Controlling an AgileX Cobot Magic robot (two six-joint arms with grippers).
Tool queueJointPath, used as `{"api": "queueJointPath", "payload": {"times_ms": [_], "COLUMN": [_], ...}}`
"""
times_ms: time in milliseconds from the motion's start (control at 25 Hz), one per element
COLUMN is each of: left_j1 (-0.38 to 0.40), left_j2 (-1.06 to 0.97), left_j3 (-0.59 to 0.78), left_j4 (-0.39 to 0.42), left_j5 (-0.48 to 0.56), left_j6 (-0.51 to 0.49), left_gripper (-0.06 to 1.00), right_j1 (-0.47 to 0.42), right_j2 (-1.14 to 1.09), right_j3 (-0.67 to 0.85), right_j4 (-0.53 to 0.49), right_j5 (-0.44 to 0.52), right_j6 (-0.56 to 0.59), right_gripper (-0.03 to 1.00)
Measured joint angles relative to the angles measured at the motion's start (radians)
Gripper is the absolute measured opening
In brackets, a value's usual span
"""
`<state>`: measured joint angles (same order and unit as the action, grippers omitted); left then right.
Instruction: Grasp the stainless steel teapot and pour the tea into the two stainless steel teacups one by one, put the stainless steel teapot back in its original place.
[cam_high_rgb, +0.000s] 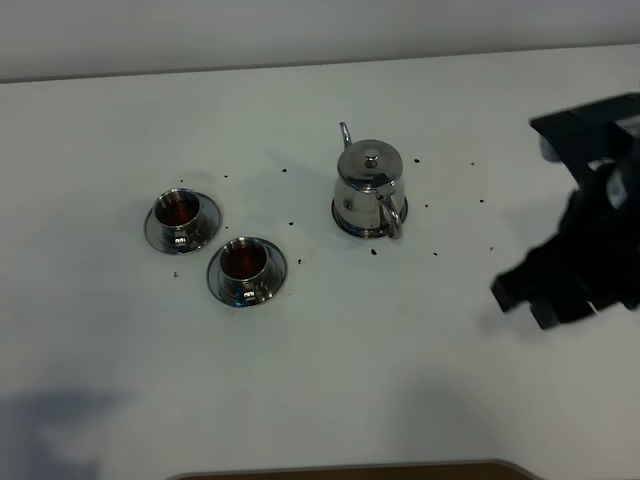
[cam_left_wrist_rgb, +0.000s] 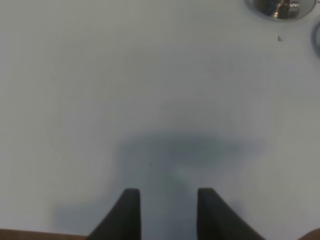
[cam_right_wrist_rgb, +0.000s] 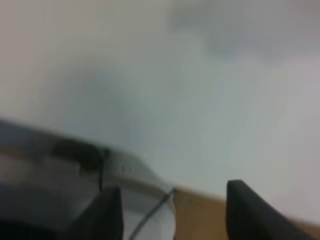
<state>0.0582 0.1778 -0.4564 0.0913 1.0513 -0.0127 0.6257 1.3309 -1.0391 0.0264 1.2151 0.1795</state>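
Right tool (cam_high_rgb: 527, 303) well apart from teapot (cam_high_rgb: 369, 189)

Shiny silver teapot (cam_high_rgb: 369, 187); two silver teacups (cam_high_rgb: 212, 244) filled dark reddish-brown; white table (cam_high_rgb: 330, 370) speckled with black flecks; black right gripper (cam_high_rgb: 527, 300) at right edge.

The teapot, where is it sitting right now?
In the exterior high view the teapot stands upright, right of centre on the table, with the two teacups to its left and the right gripper to its right, apart from it.
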Motion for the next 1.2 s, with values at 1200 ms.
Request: {"api": "queueJointPath", "payload": {"times_ms": [1200], "left_j1": [0.0], "left_j2": [0.0], "left_j3": [0.0], "left_j4": [0.0], "left_j5": [0.0], "left_j6": [0.001], "left_gripper": [0.32], "right_j1": [-0.089], "right_j2": [-0.765], "right_j3": [0.52], "right_j4": [0.04], "right_j5": [-0.101], "right_j6": [-0.112], "right_gripper": [0.45]}}
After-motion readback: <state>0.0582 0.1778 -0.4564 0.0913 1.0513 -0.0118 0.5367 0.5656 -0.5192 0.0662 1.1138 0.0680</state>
